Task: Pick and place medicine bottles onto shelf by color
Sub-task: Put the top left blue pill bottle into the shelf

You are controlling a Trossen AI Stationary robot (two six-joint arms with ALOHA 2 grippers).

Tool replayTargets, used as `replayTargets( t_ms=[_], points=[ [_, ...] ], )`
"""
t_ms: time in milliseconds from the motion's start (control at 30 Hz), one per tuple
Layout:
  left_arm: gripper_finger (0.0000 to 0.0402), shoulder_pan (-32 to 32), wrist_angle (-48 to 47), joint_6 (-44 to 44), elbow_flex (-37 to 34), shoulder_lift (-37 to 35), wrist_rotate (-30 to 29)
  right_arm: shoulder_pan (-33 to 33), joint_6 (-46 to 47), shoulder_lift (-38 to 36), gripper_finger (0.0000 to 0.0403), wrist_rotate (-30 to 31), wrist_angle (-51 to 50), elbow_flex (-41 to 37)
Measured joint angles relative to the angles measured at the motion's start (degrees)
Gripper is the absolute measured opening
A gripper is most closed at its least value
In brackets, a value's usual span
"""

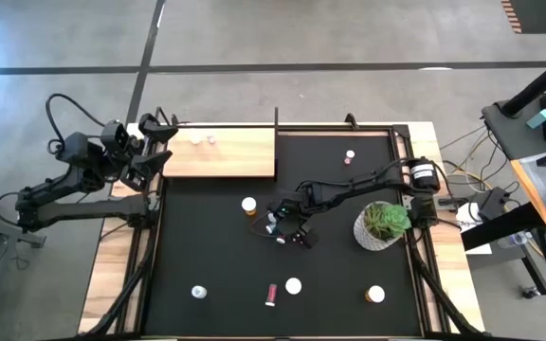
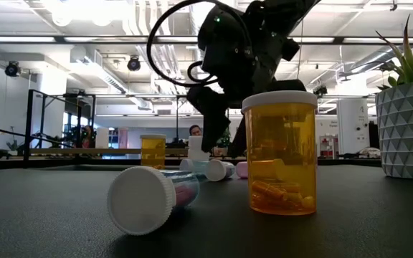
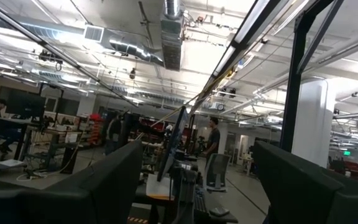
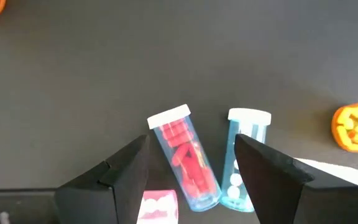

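My right gripper (image 1: 287, 227) (image 4: 191, 142) hovers open over the black mat's middle, slanting down. Below it, two medicine bottles lie on their sides. The red-filled one (image 4: 185, 163) shows between the fingers. The blue one (image 4: 246, 155) is half hidden behind one finger. Neither is touched. An orange bottle (image 1: 249, 205) stands upright just to their left. The pale wood shelf (image 1: 245, 156) lies at the far left, with two small bottles (image 1: 204, 140) standing on it. My left gripper (image 1: 166, 147) (image 3: 197, 149) waits open beside the shelf's left end, tilted upward.
A white pot with a green plant (image 1: 382, 225) stands just right of my right gripper. Other bottles are scattered around: a pink one at the far side (image 1: 350, 156), a white one (image 1: 199, 292), a lying pink one (image 1: 271, 296) and an orange one (image 2: 279, 154) near the front edge.
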Motion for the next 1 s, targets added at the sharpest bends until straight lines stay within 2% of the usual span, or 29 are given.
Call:
replayTargets(
  t_ms=[533,700,1000],
  points=[
    [0.0290,0.00,-0.02,0.00,0.00,0.02,0.00,-0.04,-0.26,4.09,0.0195,-0.69,-1.60,0.23],
    [0.0290,-0.02,-0.02,-2.65,0.00,0.02,0.02,-0.13,1.41,3.88,0.0190,-0.60,-1.87,0.24],
    [0.0290,-0.02,0.02,-2.77,-0.01,0.22,0.02,-0.15,4.78,3.74,0.0135,-0.59,-2.55,0.17]
  ],
)
